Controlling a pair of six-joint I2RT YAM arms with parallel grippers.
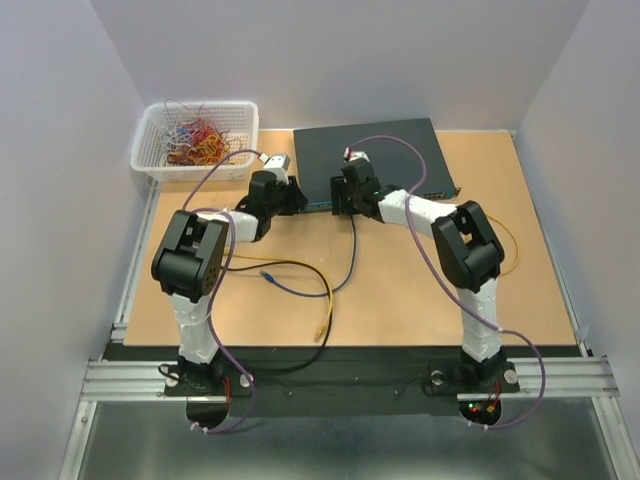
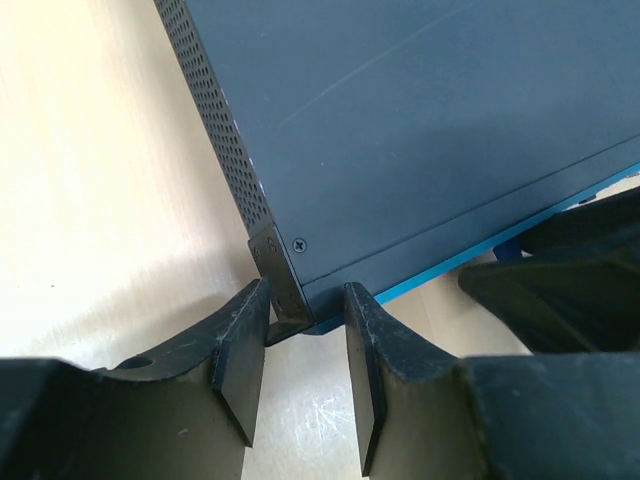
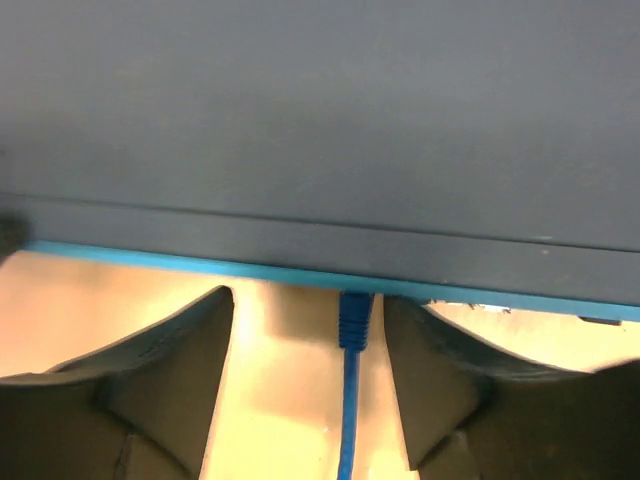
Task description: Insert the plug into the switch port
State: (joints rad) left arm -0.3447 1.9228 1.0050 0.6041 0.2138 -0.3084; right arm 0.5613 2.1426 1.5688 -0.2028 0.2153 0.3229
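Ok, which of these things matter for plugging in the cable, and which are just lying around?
For the job: switch, blue plug, right tool, left tool.
Lying about: yellow cable, basket of coloured wires.

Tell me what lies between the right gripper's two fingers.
In the right wrist view, the blue cable runs up the gap between the right gripper's open fingers, touching neither; its plug meets the switch's front edge.
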